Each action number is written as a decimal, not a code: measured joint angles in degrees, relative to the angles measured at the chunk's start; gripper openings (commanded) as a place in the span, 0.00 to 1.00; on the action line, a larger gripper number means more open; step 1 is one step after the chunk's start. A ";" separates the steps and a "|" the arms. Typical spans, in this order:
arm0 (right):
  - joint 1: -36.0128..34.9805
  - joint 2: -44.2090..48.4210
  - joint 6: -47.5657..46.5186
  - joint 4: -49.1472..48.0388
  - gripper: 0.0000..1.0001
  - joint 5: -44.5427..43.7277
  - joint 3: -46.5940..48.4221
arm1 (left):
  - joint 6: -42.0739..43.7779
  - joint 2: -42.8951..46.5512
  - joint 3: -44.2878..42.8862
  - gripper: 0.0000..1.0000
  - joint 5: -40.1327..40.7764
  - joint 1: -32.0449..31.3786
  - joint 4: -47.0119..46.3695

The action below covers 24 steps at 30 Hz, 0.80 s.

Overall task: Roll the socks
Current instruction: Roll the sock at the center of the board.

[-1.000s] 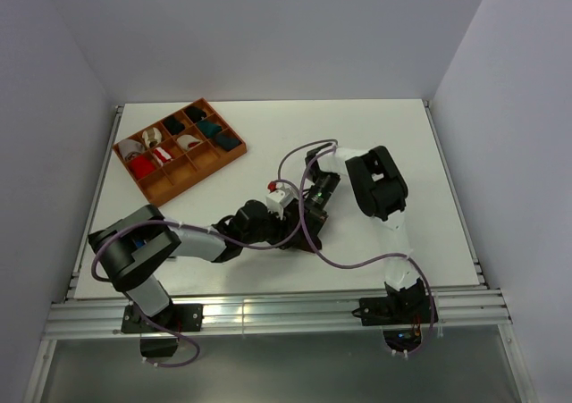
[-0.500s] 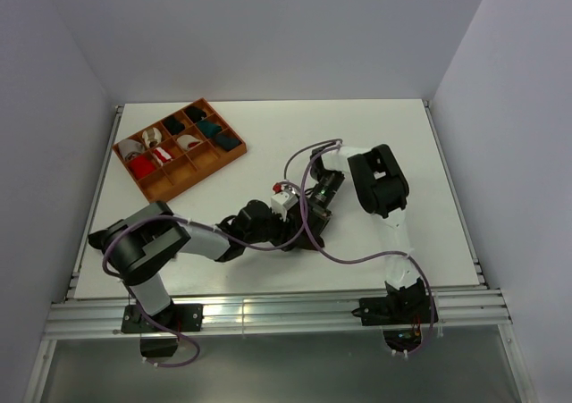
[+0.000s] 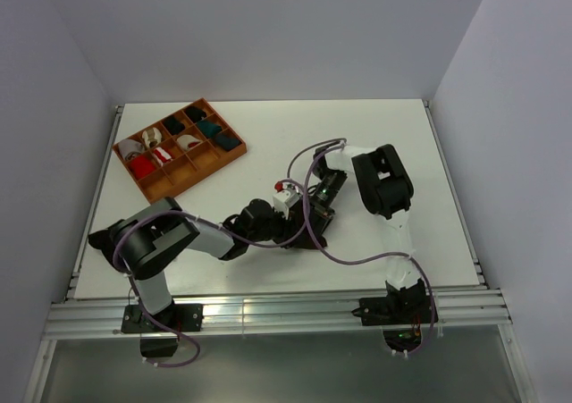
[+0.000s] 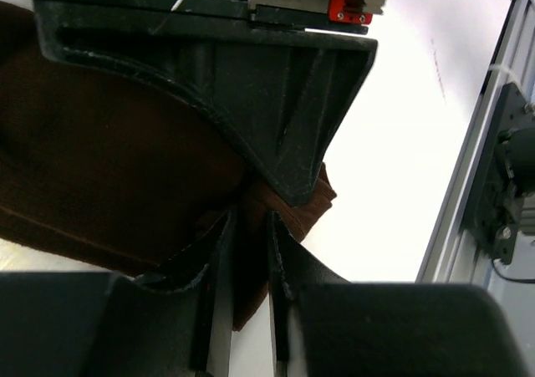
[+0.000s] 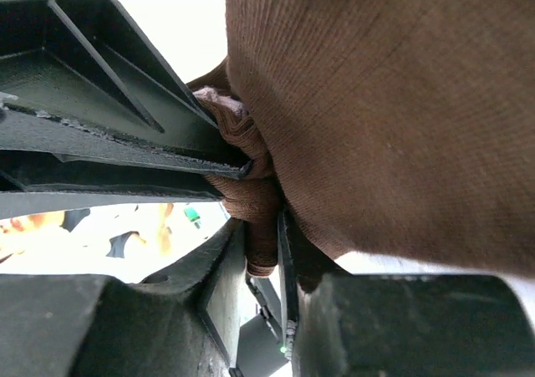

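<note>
The dark brown socks [image 3: 315, 235] lie bunched on the white table near its middle, between both grippers. In the left wrist view the brown fabric [image 4: 109, 168] fills the left side, and a fold of it is pinched between my left gripper [image 4: 249, 252] fingers. In the right wrist view the brown sock [image 5: 393, 101] fills the upper right, and a bunched fold hangs between my right gripper [image 5: 262, 252] fingers. Both grippers [image 3: 304, 229] meet at the socks, fingers crossing close together. A pale edge shows on the fold at the right gripper.
An orange-brown divided tray [image 3: 148, 183] holding red, white, teal and dark sock bundles stands at the back left. The aluminium rail [image 3: 268, 309] runs along the table's near edge. Purple cables loop over both arms.
Both grippers and the socks have barely moved. The left gripper has closed on the fabric, and the right has opened slightly.
</note>
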<state>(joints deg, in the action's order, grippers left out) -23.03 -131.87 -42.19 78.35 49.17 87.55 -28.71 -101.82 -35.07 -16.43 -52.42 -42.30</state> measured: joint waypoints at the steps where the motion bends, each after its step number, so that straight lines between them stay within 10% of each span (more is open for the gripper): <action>1: 0.02 0.55 0.63 -0.61 0.29 -0.44 -0.24 | -0.55 -0.28 0.00 0.00 -0.02 0.02 -0.50; 24: 4.24 40.85 3.63 -32.54 0.53 -6.60 -23.67 | -17.55 -7.72 -1.18 0.00 -15.76 6.86 -6.05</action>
<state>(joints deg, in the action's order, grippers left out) -18.79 -91.02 -38.57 45.80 42.57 63.88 -46.26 -109.54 -36.25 -32.18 -45.56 -48.36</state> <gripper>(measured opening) 0.525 0.199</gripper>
